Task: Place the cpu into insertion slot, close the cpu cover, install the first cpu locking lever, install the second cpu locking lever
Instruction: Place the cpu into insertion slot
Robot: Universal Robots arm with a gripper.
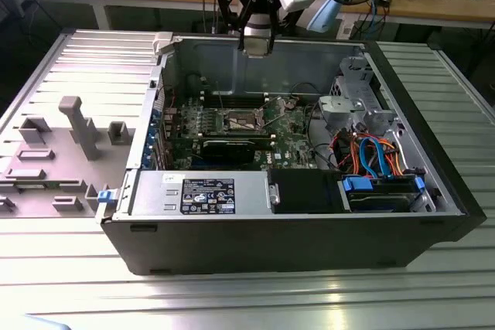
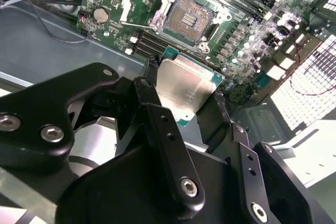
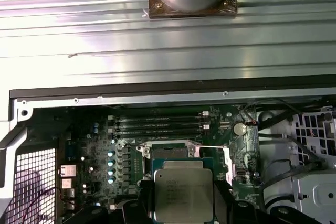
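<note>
Jaws are clamped on two opposite edges of the cpu. The gripper holds it flat, metal side up, over the board and clear of the insertion slot, so it's not in yet. I reckon I'm on step one, the placing. The slot looks bare and the cpu cover stands flipped open beside it. Seating it calls for squaring the chip over the slot and coming down flat, no tilt. I can't see the chip's underside or any corner mark. In the first wrist view the chip blocks part of the slot, and the thin levers are hard to pick out.
</note>
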